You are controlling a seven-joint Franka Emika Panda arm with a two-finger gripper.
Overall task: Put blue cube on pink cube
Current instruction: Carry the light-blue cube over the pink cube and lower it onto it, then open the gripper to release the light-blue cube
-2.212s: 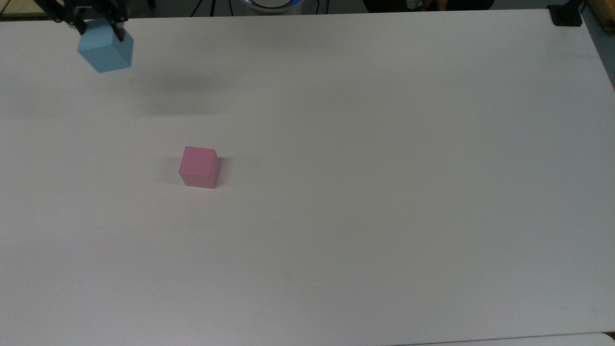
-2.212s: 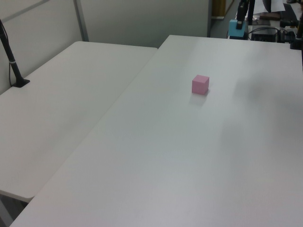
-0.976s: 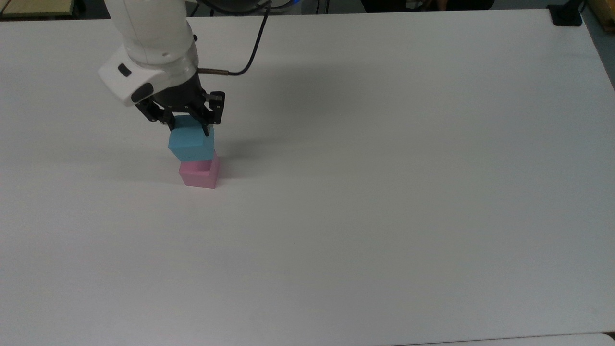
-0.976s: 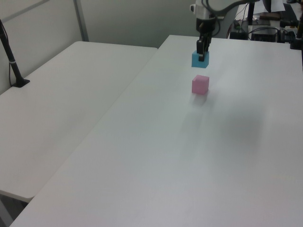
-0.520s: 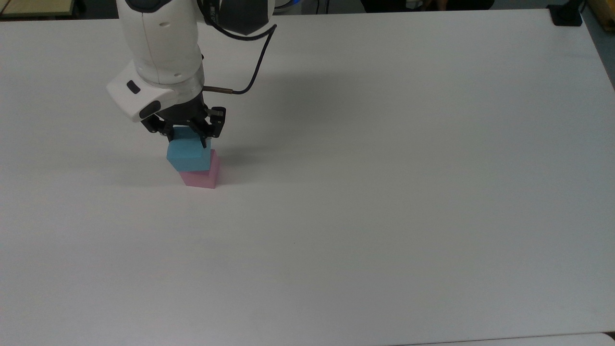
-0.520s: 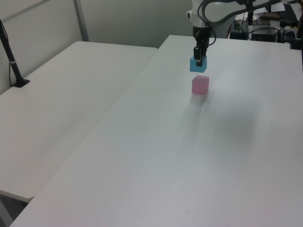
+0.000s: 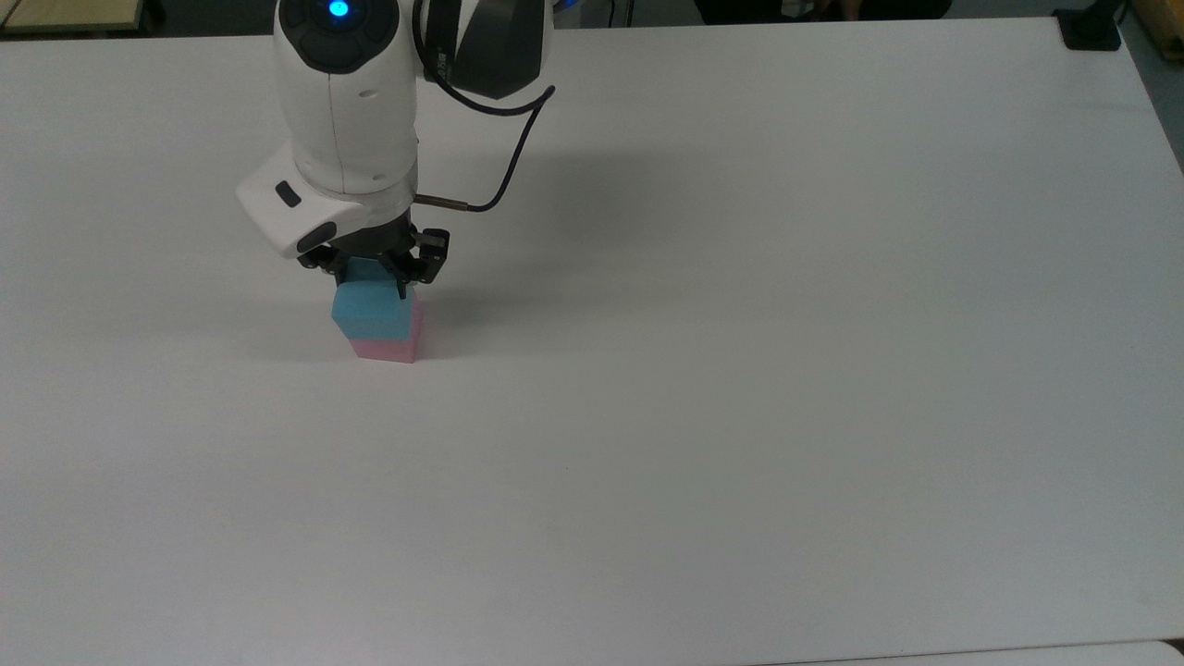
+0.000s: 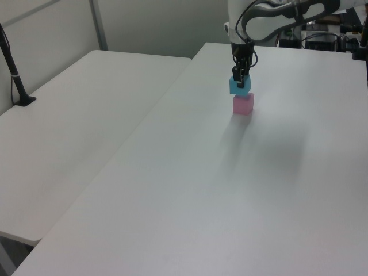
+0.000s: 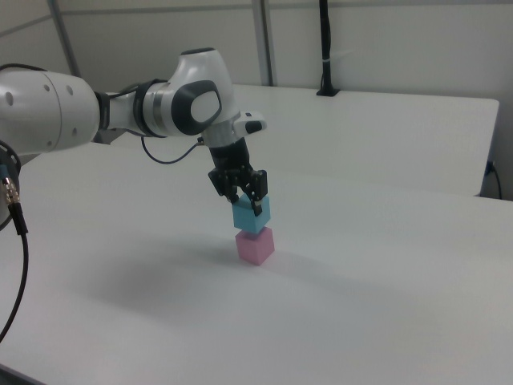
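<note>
Blue cube point(image 7: 372, 309): small matte sky-blue block with plain flat faces and crisp edges, pinched between the black fingers; in the right view point(image 9: 252, 214) it sits right above the pink one, slightly offset — whether the two faces touch I cannot tell.
Pink cube point(image 9: 255, 245): pastel pink, matte, same size as the blue one, standing flat on the table; in the top view point(image 7: 393, 347) mostly covered by the blue cube.
Gripper point(image 9: 248, 200): black two-finger claw pointing down, narrowed onto the blue cube's opposite sides and holding it.
Arm point(image 7: 344, 111): smooth glossy white shell with rounded joints, a lit blue dot on top, a thin black cable looping off its side.
Table point(image 7: 740, 370): broad, flat, white, matte surface — soft grey shadow of the arm falls across it.
Second table point(image 8: 75, 126): white, abutting the first on the left view's left.
Black post point(image 8: 14, 75): slim, on a small base at the second table's far edge.
</note>
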